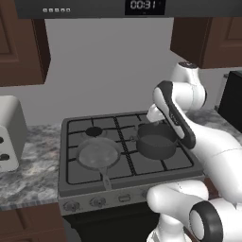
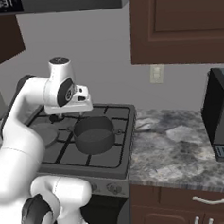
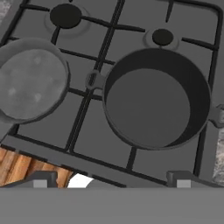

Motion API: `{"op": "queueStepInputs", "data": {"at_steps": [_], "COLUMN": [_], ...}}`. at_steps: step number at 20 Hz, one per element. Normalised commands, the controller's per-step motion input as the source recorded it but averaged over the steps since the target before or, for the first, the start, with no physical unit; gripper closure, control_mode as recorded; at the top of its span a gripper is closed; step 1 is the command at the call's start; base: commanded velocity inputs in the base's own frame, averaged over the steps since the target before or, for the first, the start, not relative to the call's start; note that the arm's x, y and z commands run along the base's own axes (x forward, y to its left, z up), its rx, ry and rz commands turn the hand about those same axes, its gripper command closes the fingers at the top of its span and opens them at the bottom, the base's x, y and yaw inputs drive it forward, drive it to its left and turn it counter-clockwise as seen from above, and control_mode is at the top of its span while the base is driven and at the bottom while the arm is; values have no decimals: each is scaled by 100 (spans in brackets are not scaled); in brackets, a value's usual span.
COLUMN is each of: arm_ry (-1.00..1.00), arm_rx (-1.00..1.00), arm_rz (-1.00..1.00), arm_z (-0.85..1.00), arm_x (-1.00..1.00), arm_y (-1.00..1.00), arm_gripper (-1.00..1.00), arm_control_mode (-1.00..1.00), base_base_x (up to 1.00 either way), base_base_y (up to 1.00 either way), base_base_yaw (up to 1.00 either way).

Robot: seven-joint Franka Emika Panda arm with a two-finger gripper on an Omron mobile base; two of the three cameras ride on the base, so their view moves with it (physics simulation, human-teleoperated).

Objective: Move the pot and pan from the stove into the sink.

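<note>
Your gripper [image 3: 111, 179] hangs above the stove [image 3: 144, 26] with its jaws spread wide apart and nothing between them. In the hand view the two dark fingertips [image 3: 41, 178] rise at the bottom, one at each side, both clear of every object.

Straight ahead of the gripper and a little toward the right fingertip, you see the pot [image 3: 155, 98] from above: deep, dark grey, open-topped, sitting upright on the black grate [image 3: 94, 57] with a small side handle showing at its left rim and another at its right. Nothing is inside it.

Off to the left of the gripper in the hand view sits the pan [image 3: 30, 83], shallow and light grey, also resting flat on the grate. It lies just beside the pot but apart from it, with a grate bar between them. In the left base view its long thin handle [image 1: 106, 178] points toward the front edge of the stove.

From the right base view, your hand [image 2: 75, 101] is above the pot's [image 2: 93, 134] back-left rim, not touching it. From the left base view the arm crosses in front of the pot [image 1: 156, 142], and the pan [image 1: 98, 153] sits to the left of it.

Beyond the gripper, two burners [image 3: 65, 15] at the back of the stove stand uncovered.
</note>
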Motion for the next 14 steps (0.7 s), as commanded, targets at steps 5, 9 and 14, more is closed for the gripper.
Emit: {"op": "queueStepInputs", "data": {"at_steps": [5, 9, 14], "arm_ry": [2, 2, 0], "arm_rx": [-6, -8, -7], "arm_rz": [12, 11, 10], "arm_z": [-29, -31, -34], "arm_x": [1, 5, 20], "arm_y": [0, 0, 0], "arm_gripper": [-100, -100, -100], "arm_control_mode": [-100, -100, -100], "base_base_x": [0, 0, 0], "base_base_y": [0, 0, 0], "base_base_yaw": [0, 0, 0]}}
